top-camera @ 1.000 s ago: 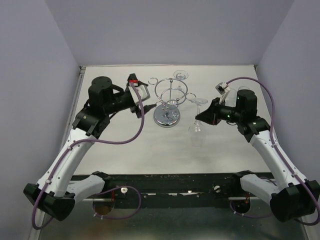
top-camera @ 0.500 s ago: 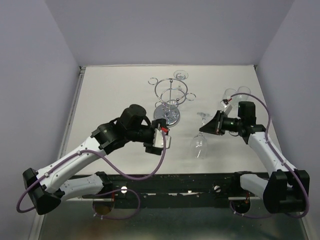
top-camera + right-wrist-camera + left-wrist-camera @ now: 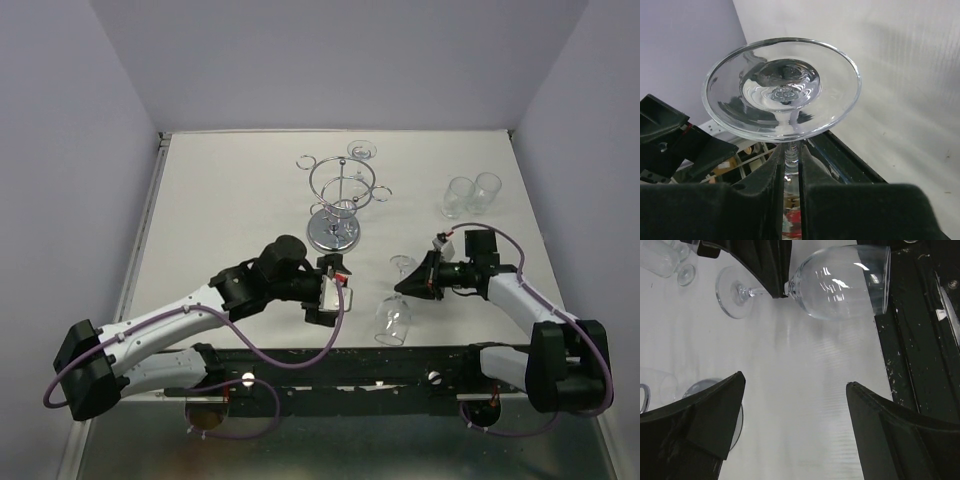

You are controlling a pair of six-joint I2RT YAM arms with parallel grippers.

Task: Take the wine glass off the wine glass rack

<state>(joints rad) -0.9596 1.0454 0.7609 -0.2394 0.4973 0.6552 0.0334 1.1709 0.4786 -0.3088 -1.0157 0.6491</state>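
Observation:
The chrome wine glass rack (image 3: 340, 200) stands at the table's middle back, with one glass (image 3: 362, 151) still hanging at its far rim. My right gripper (image 3: 407, 284) is shut on the stem of a clear wine glass (image 3: 393, 316), held upside down, tilted, bowl towards the near edge. In the right wrist view the fingers (image 3: 771, 180) pinch the stem under the round foot (image 3: 782, 87). My left gripper (image 3: 334, 293) is open and empty just left of that glass; its view shows the bowl (image 3: 840, 282) ahead of the fingers.
Two clear tumblers (image 3: 472, 195) stand at the back right. The black rail (image 3: 330, 360) runs along the near table edge, close under the held glass. The rack's mirrored base (image 3: 333, 233) lies just behind my left gripper.
My right gripper has carried the glass away from the rack and down towards the near edge. My left arm has swung from beside the rack to the near middle, next to the glass.

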